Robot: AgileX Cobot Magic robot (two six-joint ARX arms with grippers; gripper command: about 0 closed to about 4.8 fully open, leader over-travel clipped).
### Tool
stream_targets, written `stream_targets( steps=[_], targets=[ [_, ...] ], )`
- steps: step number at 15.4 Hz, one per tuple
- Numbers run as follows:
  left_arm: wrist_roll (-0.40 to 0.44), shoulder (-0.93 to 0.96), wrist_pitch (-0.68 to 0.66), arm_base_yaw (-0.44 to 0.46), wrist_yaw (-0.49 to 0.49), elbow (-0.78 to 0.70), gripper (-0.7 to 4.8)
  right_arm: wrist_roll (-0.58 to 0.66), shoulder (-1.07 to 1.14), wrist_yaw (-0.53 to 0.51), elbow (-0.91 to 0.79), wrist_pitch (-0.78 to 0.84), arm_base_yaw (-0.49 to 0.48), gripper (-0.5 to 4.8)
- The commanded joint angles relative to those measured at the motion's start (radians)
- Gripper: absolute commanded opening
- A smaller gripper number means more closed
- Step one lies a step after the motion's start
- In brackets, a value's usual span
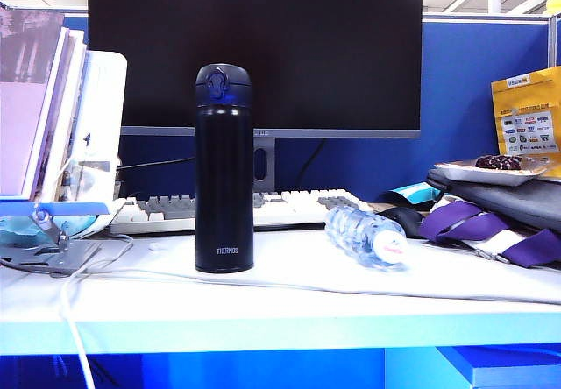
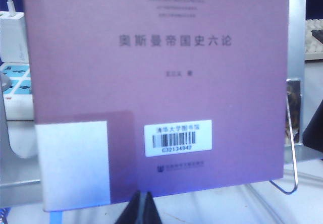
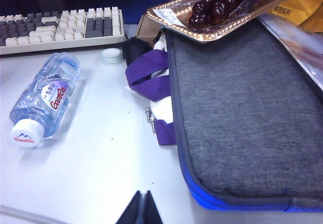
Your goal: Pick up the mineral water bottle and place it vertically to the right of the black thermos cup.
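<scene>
While the small clear ribbed mineral water bottle [image 3: 45, 98] lies on its side on the white surface [image 3: 101, 173], right of the upright tall matte black thermos cup [image 1: 223, 170], both end effectors, left [image 2: 144, 209] and right [image 3: 143, 209], sit pinched closed and empty (neither near it); the right one should spread wide and take the bottle across its ribbed middle.

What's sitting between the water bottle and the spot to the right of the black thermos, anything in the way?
Nothing visible. The mineral water bottle lies on its side right of the black thermos cup, with bare table between them. The shut right gripper has bare table before the bottle; the shut left gripper faces a book.
</scene>
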Motion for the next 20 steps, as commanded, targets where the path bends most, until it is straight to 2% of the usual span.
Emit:
stream_targets(
  steps=[1, 11, 13, 15, 17, 20],
  targets=[
    [0.002, -0.003, -0.011, 0.000, 0.004, 0.000, -0.05, -0.003, 0.000, 0.004, -0.003, -0.009, 0.000, 0.00],
    [0.002, -0.003, -0.011, 0.000, 0.004, 0.000, -0.05, -0.003, 0.000, 0.004, -0.003, -0.003, 0.000, -0.01],
    [0.002, -0.003, -0.011, 0.000, 0.004, 0.000, -0.05, 0.000, 0.000, 0.042, -0.003, 0.032, 0.000, -0.01],
    [0.002, -0.003, -0.011, 0.000, 0.004, 0.000, -0.05, 0.098, 0.000, -0.005, 0.009, 0.131, 0.001, 0.00],
    [0.002, -0.003, -0.011, 0.000, 0.004, 0.000, -0.05, 0.153, 0.014, -0.021, 0.150, 0.092, 0.001, -0.01],
    [0.002, -0.003, -0.011, 0.000, 0.004, 0.000, -0.05, 0.154, 0.151, -0.019, 0.359, 0.053, 0.000, -0.01]
  ],
)
